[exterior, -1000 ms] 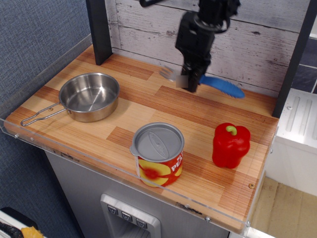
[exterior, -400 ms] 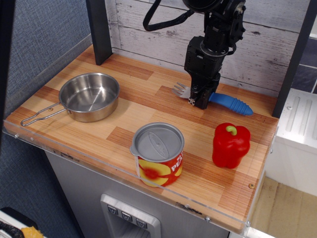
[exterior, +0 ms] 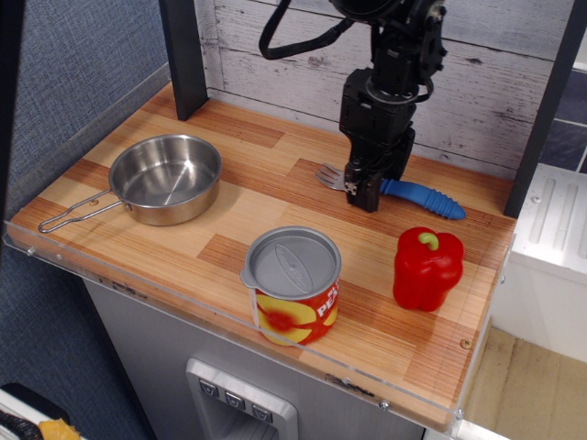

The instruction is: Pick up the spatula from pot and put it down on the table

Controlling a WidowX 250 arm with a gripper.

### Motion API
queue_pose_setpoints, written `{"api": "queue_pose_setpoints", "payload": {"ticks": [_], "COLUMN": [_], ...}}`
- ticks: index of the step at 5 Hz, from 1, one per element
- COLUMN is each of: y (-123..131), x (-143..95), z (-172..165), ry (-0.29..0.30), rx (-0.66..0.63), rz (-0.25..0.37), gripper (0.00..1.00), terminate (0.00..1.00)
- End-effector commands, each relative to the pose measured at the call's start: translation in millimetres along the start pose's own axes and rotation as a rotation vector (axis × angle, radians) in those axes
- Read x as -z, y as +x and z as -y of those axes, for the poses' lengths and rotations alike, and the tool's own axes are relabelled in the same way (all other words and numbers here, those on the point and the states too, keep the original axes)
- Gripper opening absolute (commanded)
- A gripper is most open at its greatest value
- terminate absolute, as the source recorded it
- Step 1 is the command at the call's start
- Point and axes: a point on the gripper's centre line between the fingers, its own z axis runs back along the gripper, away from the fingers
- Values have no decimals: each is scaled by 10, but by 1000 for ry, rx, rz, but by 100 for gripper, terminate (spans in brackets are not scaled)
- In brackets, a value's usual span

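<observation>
The spatula lies low at the back right of the table [exterior: 257, 215], its blue ribbed handle [exterior: 424, 199] pointing right and its slotted silver head [exterior: 330, 176] pointing left. My gripper [exterior: 364, 191] comes down from above and is shut on the spatula's neck, between head and handle. The spatula sits at or just above the tabletop; I cannot tell if it touches. The steel pot [exterior: 168, 179] stands empty at the left, well apart from the gripper, with its wire handle [exterior: 73, 215] pointing to the front left.
A yellow-and-red can with a grey lid [exterior: 292, 284] stands at the front middle. A red bell pepper [exterior: 427, 268] stands at the front right, just in front of the spatula handle. A white plank wall and dark posts close the back.
The gripper has carried the spatula forward and down toward the tabletop, then shifted slightly left. The pot, can and pepper have not moved.
</observation>
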Motion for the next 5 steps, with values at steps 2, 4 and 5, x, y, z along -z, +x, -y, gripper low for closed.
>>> {"api": "queue_pose_setpoints", "payload": {"ticks": [2,4,5], "y": [143,316,317], "x": [-777,-1057,-1043], "z": [-140,-324,-229], "ry": [-66,-28,-140], "rx": [126,443,674], "rz": [88,118,40], "gripper": [100,100,100], "terminate": [0,0,100]}}
